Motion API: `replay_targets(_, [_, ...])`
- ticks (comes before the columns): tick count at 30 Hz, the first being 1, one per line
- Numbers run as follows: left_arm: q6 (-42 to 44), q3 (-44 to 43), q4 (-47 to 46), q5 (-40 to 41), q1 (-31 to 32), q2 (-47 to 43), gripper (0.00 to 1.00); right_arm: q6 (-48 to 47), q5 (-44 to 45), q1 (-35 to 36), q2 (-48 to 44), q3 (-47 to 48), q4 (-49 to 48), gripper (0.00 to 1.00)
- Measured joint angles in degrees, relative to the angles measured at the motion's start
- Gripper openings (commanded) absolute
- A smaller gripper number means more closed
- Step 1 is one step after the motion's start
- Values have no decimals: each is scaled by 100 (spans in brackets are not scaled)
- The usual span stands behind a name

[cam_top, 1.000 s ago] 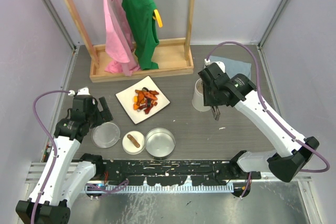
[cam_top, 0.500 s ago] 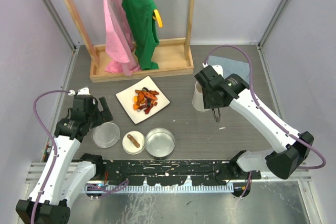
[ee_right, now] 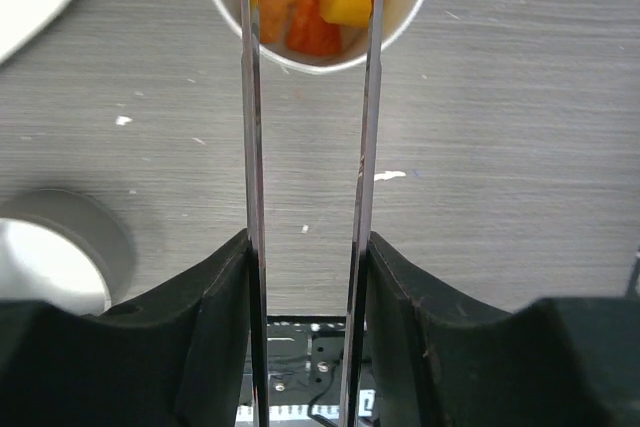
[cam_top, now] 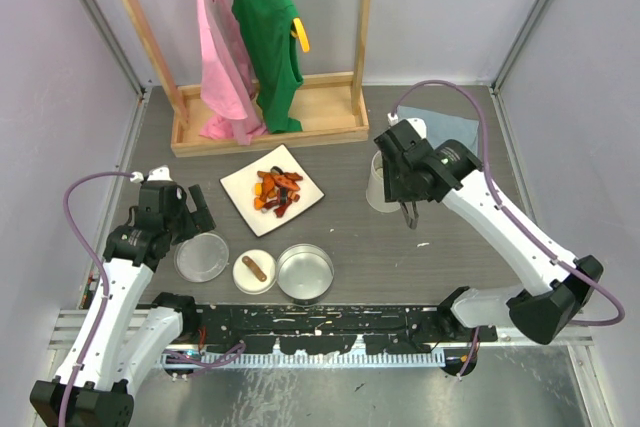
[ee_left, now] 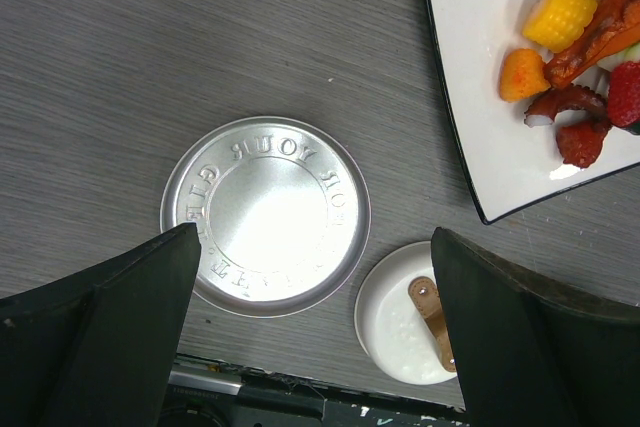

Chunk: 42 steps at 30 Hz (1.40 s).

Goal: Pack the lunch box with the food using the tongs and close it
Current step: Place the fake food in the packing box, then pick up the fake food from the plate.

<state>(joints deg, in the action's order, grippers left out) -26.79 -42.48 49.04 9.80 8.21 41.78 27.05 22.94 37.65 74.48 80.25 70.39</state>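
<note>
**Tongs being held over the filled cup**

In the top view, the tongs (cam_top: 411, 215) are being pinched by the right gripper (cam_top: 408, 202) at the right of the table, just beside the cup (cam_top: 372, 185), probably so that pieces can be dropped in. The left gripper (cam_top: 198, 209) is being held spread above the flat lid (cam_top: 202, 257), likely in readiness for closing.

In the left wrist view, the lid is being framed between the spread fingers. The small white lid is lying just right of it, and the food (ee_left: 570, 67) is lying on the white plate (ee_left: 480, 137) to the far right.

In the right wrist view, the tongs' arms are being pressed from outside by the fingers. The arms are parted and are reaching over the cup's mouth, just beyond the gripper.
</note>
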Motion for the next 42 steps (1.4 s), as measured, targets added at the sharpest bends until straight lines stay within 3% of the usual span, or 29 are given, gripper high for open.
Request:
replay_targets(14, [0, 0, -2, 0, 2, -2, 100, 116, -1550, 273, -328, 439, -1001, 50])
replay_targets(28, [0, 0, 0, 4, 0, -7, 100, 199, -1576, 1725, 1679, 756, -1305, 52])
replay_targets(42, [0, 0, 0, 4, 0, -20, 100, 111, -1508, 1987, 2546, 1252, -1375, 52])
